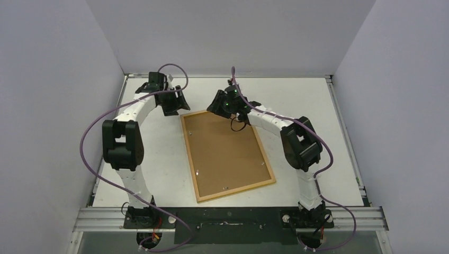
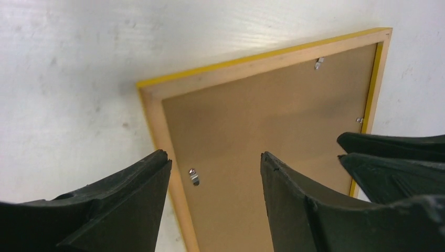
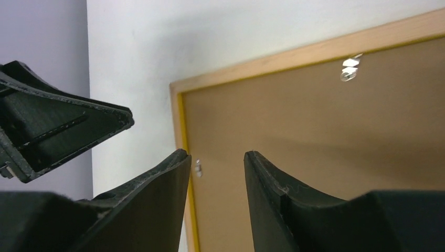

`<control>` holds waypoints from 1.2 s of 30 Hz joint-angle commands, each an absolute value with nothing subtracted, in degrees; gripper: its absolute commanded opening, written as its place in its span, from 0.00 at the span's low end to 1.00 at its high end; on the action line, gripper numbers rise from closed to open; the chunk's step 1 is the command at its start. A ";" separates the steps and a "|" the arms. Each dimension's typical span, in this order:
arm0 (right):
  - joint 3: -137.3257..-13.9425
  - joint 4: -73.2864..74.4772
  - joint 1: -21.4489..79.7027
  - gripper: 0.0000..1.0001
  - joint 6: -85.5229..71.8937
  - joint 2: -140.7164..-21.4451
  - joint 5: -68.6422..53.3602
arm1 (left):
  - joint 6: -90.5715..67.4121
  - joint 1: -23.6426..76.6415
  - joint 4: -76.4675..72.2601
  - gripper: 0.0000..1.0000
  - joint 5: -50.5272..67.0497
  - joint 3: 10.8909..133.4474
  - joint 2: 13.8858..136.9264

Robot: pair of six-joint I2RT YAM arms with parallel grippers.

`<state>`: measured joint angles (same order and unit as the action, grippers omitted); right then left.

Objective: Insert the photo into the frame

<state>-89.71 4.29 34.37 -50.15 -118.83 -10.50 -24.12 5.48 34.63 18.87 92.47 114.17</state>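
Frame (image 1: 236,191) face down, backing board (image 1: 225,151) in. Left gripper (image 2: 215,156) wide, right gripper (image 3: 216,153) narrower, both empty. Next probably: fasten clips (image 2: 194,176).

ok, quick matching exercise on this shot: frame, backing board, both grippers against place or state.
1 frame
2 backing board
3 left gripper
4 right gripper

a brown, set inside the frame
b open, at the frame's far left corner
c lying front down, wood back up
d open, midway along the frame's far edge

Pairs: 1-c, 2-a, 3-b, 4-d
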 commanded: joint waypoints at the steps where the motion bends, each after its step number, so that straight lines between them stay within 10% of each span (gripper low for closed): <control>1: -90.91 1.36 37.60 0.43 -51.66 -119.56 -14.45 | -29.03 3.08 26.56 0.61 15.27 78.98 104.85; 5: -91.34 -2.96 38.83 0.43 -55.61 -122.30 -18.18 | -30.81 2.38 25.17 0.59 17.78 72.16 102.16; 11: -92.23 -4.45 41.37 0.43 -58.99 -125.57 -19.48 | -31.16 2.37 25.21 0.29 22.78 67.95 103.25; 36: -100.05 2.39 45.02 0.35 -58.32 -133.59 -16.35 | -31.06 2.29 24.08 0.10 29.49 66.71 110.30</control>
<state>-97.62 1.65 44.82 -59.22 -132.81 -17.98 -31.35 2.28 25.02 29.45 66.89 108.22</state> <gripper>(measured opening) 0.356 0.106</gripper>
